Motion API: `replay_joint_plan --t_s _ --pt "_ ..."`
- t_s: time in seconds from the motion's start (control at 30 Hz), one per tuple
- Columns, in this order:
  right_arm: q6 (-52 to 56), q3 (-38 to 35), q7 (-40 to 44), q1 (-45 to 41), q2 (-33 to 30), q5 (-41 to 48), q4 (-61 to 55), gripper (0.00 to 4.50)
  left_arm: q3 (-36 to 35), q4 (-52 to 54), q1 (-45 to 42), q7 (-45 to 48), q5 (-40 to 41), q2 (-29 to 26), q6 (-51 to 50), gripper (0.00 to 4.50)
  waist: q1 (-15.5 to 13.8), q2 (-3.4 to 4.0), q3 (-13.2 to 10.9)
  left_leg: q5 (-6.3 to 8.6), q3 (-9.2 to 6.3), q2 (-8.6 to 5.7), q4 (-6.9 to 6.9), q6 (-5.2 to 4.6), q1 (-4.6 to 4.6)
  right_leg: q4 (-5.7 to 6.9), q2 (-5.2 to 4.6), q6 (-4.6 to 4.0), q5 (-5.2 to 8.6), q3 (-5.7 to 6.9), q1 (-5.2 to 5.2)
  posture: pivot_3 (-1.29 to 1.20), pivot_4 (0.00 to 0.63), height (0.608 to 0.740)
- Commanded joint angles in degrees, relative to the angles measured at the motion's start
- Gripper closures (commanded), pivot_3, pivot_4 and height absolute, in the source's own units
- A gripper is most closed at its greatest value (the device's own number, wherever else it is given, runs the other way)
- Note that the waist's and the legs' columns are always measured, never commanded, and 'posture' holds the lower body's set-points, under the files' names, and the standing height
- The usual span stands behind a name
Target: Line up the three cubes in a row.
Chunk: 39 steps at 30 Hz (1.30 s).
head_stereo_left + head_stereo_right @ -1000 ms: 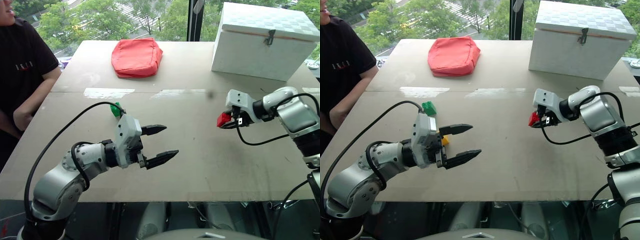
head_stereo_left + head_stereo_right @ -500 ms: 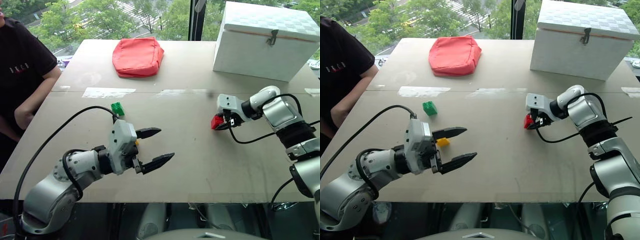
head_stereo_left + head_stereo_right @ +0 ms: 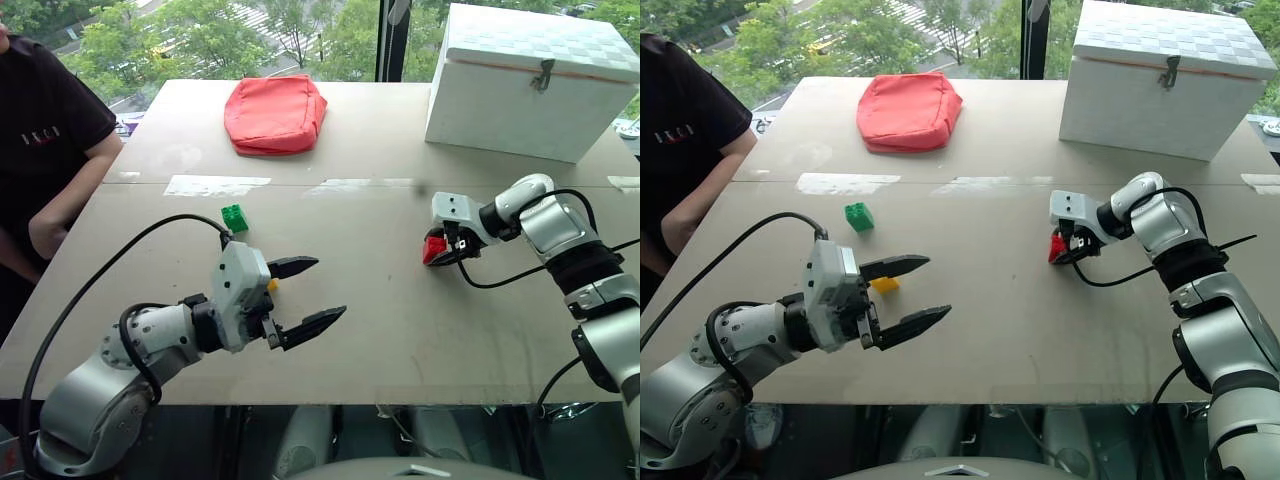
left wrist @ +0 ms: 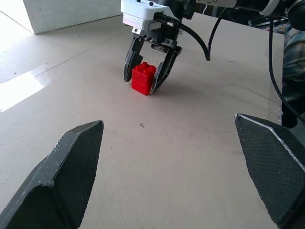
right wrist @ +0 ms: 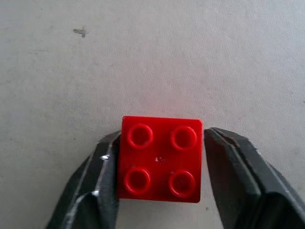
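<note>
The red cube stands on the table at the right, studs up. My right gripper points down over it, open, with one finger on each side of the cube and a thin gap showing beside one finger. The green cube sits at the left-middle of the table. Closer to me lies the yellow cube, partly hidden behind my left gripper. That gripper hovers wide open and empty, pointing toward the red cube.
A red cloth pouch lies at the back left and a large white box at the back right. A person in a black shirt stands at the table's left edge. Bare tabletop stretches between my grippers.
My right gripper was shut on the red cube; it has sunk a little toward the table and its fingers have opened around the cube. The left gripper has drawn back a little to the left and toward me.
</note>
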State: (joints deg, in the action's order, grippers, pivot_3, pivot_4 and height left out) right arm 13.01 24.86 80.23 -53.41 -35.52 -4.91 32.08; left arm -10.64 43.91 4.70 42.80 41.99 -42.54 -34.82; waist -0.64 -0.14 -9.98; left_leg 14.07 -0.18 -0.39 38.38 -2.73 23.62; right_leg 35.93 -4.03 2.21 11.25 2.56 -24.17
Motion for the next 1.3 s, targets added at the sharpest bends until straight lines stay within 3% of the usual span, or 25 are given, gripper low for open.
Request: replay_joint_plan --t_s 0.03,0.27,0.37,0.5,0.67,0.83,0.97,1.3 --pt "-0.9 -1.6 -0.3 -1.2 -0.3 -0.3 -1.7 0.05 -1.2 1.3 0.3 0.5 0.9 -0.6 1.0 0.00 0.0 0.00 0.0 0.00 0.00 0.00 0.00 0.00 0.00 0.00 0.00 0.00 0.00 0.00 0.00 0.00 0.150 0.740" --pt "1.0 -6.5 0.5 0.9 -2.6 4.2 -9.3 0.05 -4.3 -0.3 3.4 -0.7 0.7 0.2 0.9 0.00 0.0 0.01 0.0 0.00 0.02 0.01 -0.01 -0.01 0.00 0.00 0.00 0.02 -0.01 -0.03 -0.03 0.00 0.150 0.740" --pt "4.5 -13.8 0.4 5.0 -3.5 12.6 -19.6 0.05 -8.7 -3.8 4.2 -3.7 0.9 1.9 1.0 0.00 -0.2 0.00 0.0 0.05 -0.02 0.02 -0.02 -0.08 0.01 0.00 -0.01 0.04 -0.02 0.01 -0.02 0.00 0.150 0.740" --pt "5.8 -24.2 -5.8 14.7 -2.7 22.0 -37.5 0.05 -12.3 -10.9 2.4 -8.0 -3.5 0.7 -0.2 0.00 -0.3 0.00 0.0 0.11 -0.12 0.03 -0.02 -0.18 0.05 -0.01 -0.01 0.11 -0.06 0.08 -0.01 0.00 0.150 0.740" --pt "12.5 -31.0 -16.9 28.1 -1.0 29.3 -59.8 0.05 -11.4 -27.3 -10.6 -14.3 -10.4 -4.0 -3.7 0.00 -0.7 -0.13 0.1 0.12 -0.13 0.03 0.00 -0.19 0.01 0.05 -0.01 0.13 -0.04 0.11 0.01 0.00 0.150 0.740" --pt "16.9 -33.1 -24.3 35.5 -1.2 33.2 -71.3 0.05 -5.0 -43.4 -25.7 -14.6 -16.0 -5.7 -5.6 0.00 -0.2 -0.32 0.1 0.04 -0.12 0.02 0.04 -0.08 -0.10 0.10 0.08 0.23 0.03 0.02 0.09 0.00 0.150 0.740" --pt "17.7 -33.6 -27.8 39.5 -2.5 33.3 -74.9 0.05 -2.9 -48.5 -34.3 -18.7 -16.8 -1.0 -9.7 0.00 -0.2 -0.47 0.1 0.04 -0.13 0.02 0.02 -0.07 -0.10 0.11 0.07 0.11 -0.10 0.02 0.10 0.00 0.150 0.740" --pt "16.6 -36.0 -29.2 42.2 -6.0 36.7 -75.3 0.05 -3.9 -35.0 -34.5 -41.7 -23.3 13.8 -22.8 0.00 -0.2 -0.79 -0.1 -0.11 -0.20 0.04 0.02 0.18 0.06 0.08 0.01 0.12 -0.14 -0.19 0.00 0.00 0.150 0.740"
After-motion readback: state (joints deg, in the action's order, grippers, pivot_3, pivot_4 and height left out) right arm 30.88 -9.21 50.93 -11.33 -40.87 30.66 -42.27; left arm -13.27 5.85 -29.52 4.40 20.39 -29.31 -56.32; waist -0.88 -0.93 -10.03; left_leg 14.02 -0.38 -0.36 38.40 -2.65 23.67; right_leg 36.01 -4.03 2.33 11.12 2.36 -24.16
